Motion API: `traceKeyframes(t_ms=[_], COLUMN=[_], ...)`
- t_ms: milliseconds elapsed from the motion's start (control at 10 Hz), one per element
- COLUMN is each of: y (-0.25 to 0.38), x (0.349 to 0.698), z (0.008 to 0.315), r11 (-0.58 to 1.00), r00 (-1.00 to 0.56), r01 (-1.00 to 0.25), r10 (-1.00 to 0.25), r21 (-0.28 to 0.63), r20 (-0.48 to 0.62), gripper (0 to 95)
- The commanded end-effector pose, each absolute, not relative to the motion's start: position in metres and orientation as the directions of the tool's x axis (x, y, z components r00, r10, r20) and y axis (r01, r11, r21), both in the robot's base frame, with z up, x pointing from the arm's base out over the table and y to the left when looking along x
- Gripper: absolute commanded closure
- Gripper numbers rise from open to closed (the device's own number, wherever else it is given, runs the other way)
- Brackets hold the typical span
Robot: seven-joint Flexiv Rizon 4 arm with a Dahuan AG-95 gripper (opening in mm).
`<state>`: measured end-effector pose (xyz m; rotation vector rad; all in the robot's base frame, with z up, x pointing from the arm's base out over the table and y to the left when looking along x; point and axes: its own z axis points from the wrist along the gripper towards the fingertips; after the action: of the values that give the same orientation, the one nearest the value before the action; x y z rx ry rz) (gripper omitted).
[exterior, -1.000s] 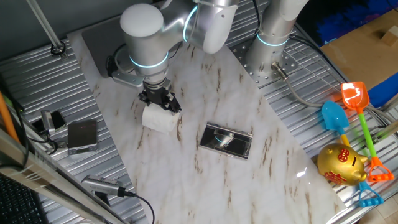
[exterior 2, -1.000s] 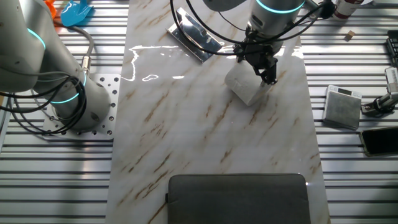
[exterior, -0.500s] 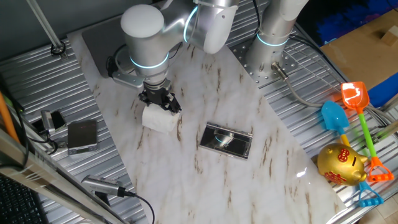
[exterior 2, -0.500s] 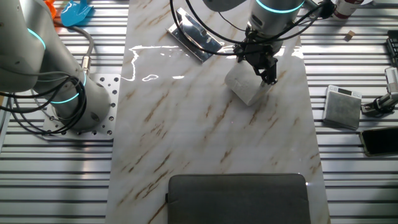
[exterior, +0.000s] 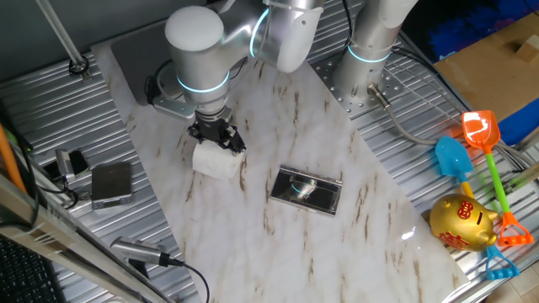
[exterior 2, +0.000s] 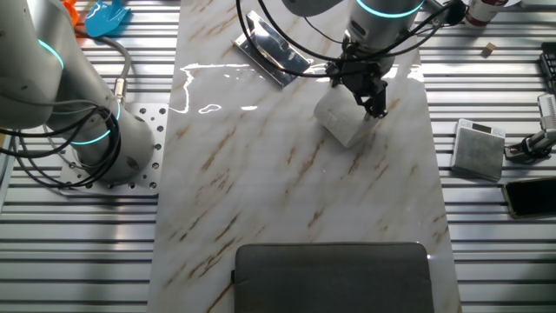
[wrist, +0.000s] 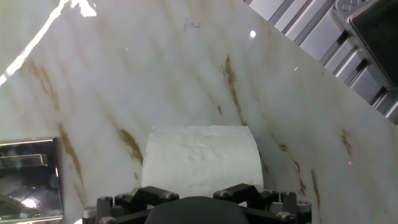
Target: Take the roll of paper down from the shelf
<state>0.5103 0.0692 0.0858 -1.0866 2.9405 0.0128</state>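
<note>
The roll of paper [exterior: 215, 162] is a white cylinder lying on its side on the marble tabletop [exterior: 286, 252], left of the shelf [exterior: 306, 190]. The shelf is a low stand with a dark glossy top and nothing on it. My gripper [exterior: 216, 139] points down onto the top of the roll, with its black fingers against it. In the other fixed view the gripper [exterior 2: 365, 91] sits at the roll's [exterior 2: 341, 122] upper right, and the shelf [exterior 2: 274, 50] is farther back. In the hand view the roll [wrist: 202, 155] fills the space just ahead of the gripper [wrist: 199, 194], and the shelf's corner [wrist: 25, 180] shows at the left.
A large grey flat plate [exterior 2: 330, 276] lies at one end of the table. A small grey box [exterior: 111, 183] with cables and a phone sit on the ribbed metal beside the marble. Plastic toys and a gold piggy bank [exterior: 461, 223] lie at the far right. A second arm's base [exterior 2: 113, 148] stands nearby.
</note>
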Motion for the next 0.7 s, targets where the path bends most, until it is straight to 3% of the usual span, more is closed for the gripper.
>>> traceKeyframes(t_ms=[100,700], y=[0.069,0.067], x=[0.510,0.510], z=[0.086,0.110], r11=[0.755,0.753], r00=[-0.755,-0.754], r01=[-0.655,-0.657], r10=[-0.655,-0.657], r21=[0.010,0.040], r20=[-0.010,-0.005], gripper=[0.0,0.0])
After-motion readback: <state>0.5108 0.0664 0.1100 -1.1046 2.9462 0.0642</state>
